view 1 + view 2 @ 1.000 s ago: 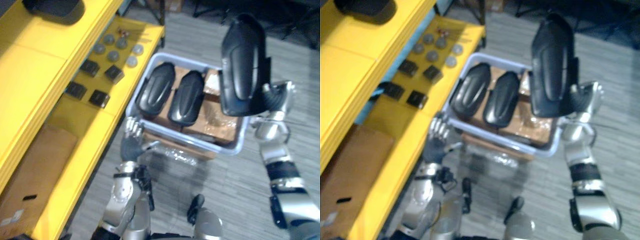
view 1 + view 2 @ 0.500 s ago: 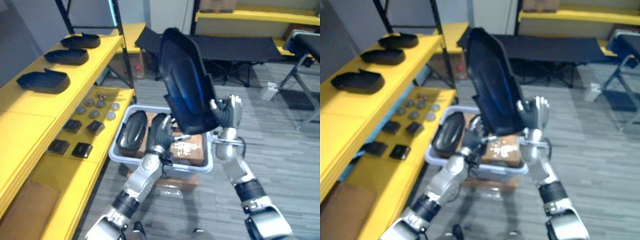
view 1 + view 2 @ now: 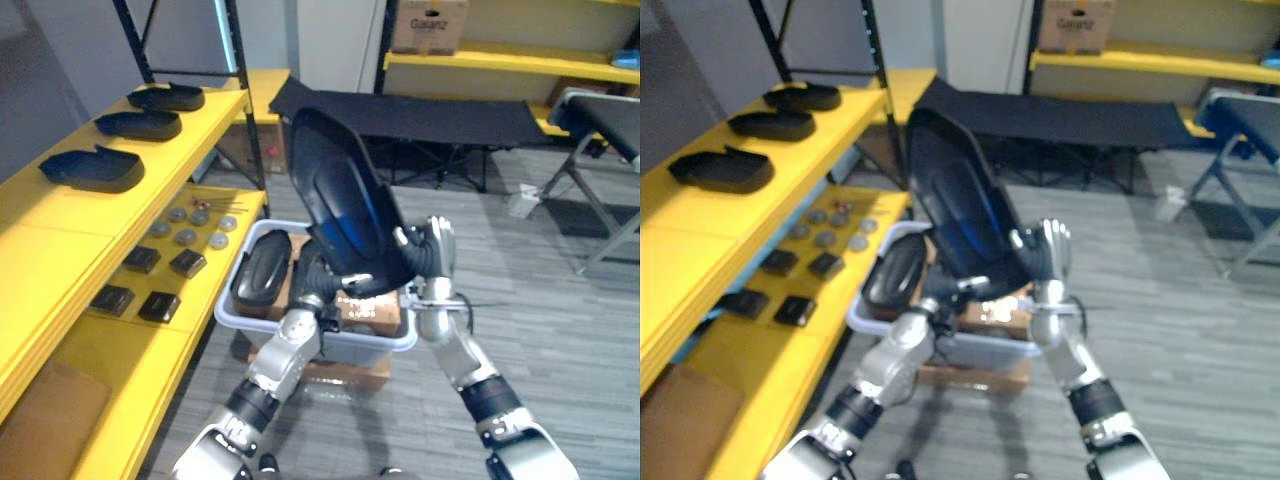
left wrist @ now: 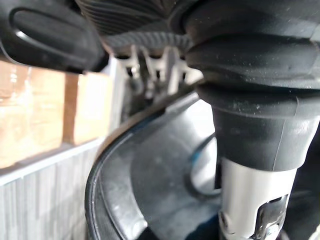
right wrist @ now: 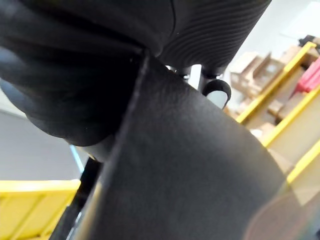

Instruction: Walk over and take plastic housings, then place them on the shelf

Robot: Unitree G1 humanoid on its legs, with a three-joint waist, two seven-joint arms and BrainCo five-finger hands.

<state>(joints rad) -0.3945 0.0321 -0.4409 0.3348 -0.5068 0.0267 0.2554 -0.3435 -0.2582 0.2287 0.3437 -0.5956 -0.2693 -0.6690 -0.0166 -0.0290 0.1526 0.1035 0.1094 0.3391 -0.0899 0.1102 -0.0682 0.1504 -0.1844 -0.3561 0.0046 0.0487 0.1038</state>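
Note:
I hold a big black plastic housing point(image 3: 345, 210) upright and tilted over a grey bin point(image 3: 232, 312). My right hand point(image 3: 432, 252) is shut on its lower right edge; the right wrist view has its dark surface point(image 5: 190, 180) close against the hand. My left hand point(image 3: 316, 286) sits under the housing's lower end, just above the bin, and the left wrist view shows the housing's rim point(image 4: 105, 185) right before it. Two more housings lie in the bin. Three more housings point(image 3: 95, 168) point(image 3: 138, 124) point(image 3: 165, 97) rest on the yellow shelf's point(image 3: 60, 250) top level at the left.
Small black blocks point(image 3: 160, 305) and grey discs point(image 3: 190, 225) lie on the lower shelf level, with a cardboard sheet point(image 3: 40, 420) nearer me. Brown boxes point(image 3: 370, 305) sit in the bin. A black cot point(image 3: 430, 105) and a folding frame point(image 3: 600, 130) stand behind, on grey floor.
The camera has swung up from the bin toward the room. My left hand rose from beside the bin to under the housing, which is now higher and leans more to the left.

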